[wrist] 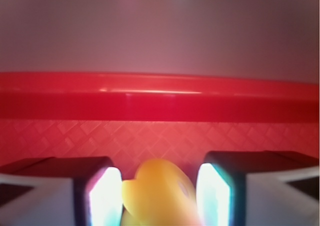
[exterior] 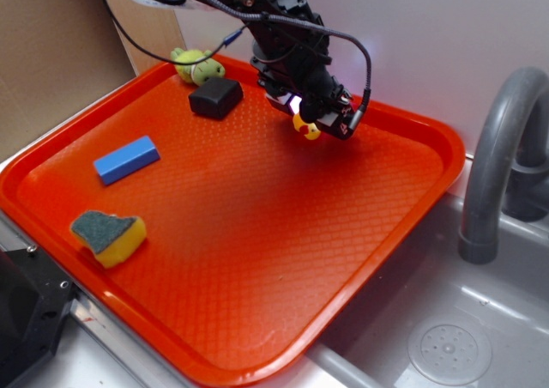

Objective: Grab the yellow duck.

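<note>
Gripper (exterior: pixel 310 120) is down at the far side of the red tray (exterior: pixel 257 259), and there's the yellow duck (exterior: pixel 306 128) right at its tip! From the wrist view the duck (wrist: pixel 157 191) sits between the two jaws, both pads close against its sides, pinching it. To the left sits the black block (exterior: pixel 215 98), with the green plush toy (exterior: pixel 196 64) at the tray's back rim. Blue block (exterior: pixel 126 159) and yellow sponge (exterior: pixel 109 235) lie well apart, over on the left.
</note>
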### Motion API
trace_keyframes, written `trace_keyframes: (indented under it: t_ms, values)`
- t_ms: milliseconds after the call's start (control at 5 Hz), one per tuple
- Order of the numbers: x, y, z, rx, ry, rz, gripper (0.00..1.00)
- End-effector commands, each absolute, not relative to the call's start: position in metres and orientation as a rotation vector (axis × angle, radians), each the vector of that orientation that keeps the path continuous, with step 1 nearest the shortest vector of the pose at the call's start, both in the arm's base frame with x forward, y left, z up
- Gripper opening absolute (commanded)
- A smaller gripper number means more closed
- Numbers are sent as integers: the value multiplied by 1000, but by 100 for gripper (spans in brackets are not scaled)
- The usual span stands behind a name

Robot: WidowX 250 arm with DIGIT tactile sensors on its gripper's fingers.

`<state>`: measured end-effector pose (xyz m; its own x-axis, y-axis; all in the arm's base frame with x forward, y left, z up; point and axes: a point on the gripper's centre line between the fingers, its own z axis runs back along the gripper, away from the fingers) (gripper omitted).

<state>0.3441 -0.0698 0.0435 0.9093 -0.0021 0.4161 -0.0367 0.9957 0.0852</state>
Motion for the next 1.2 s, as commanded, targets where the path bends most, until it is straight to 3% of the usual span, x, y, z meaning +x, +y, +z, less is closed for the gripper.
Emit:
trace_keyframes:
  t_ms: [0,400,600,800,1000]
  values:
    - [330,-79,92,149,-473,3,0]
    - [288,-60,188,77,-539,141,0]
    - [264,-44,221,31,-531,222,0]
    - [231,-28,246,29,-550,304,0]
    - [216,-14,253,-7,-537,371,0]
